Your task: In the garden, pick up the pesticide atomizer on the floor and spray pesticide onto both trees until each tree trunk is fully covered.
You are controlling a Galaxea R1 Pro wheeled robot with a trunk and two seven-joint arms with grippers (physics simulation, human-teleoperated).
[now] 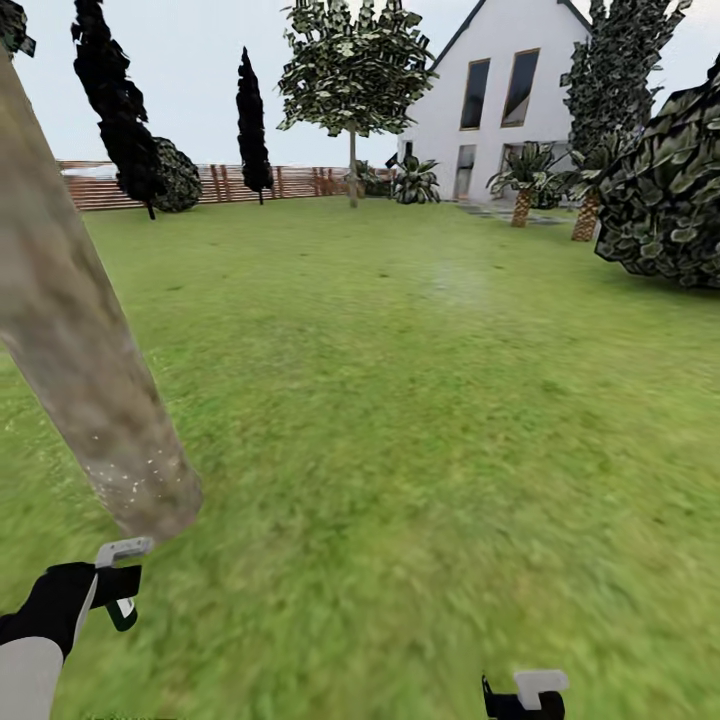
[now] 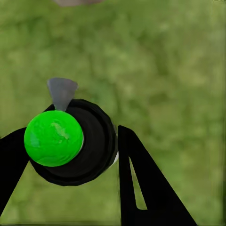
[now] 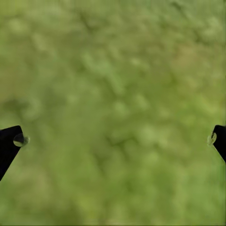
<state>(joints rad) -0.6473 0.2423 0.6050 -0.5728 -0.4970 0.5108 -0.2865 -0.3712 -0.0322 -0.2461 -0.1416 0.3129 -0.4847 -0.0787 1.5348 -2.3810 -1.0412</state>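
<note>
Green-topped atomizer clamped in left end effector, beside speckled tree trunk; right end effector spread wide over grass.

The head view looks forward and down over the lawn toward the house, a trunk close at its left, while both wrist views face down at close, blurry grass, which all three share.
</note>
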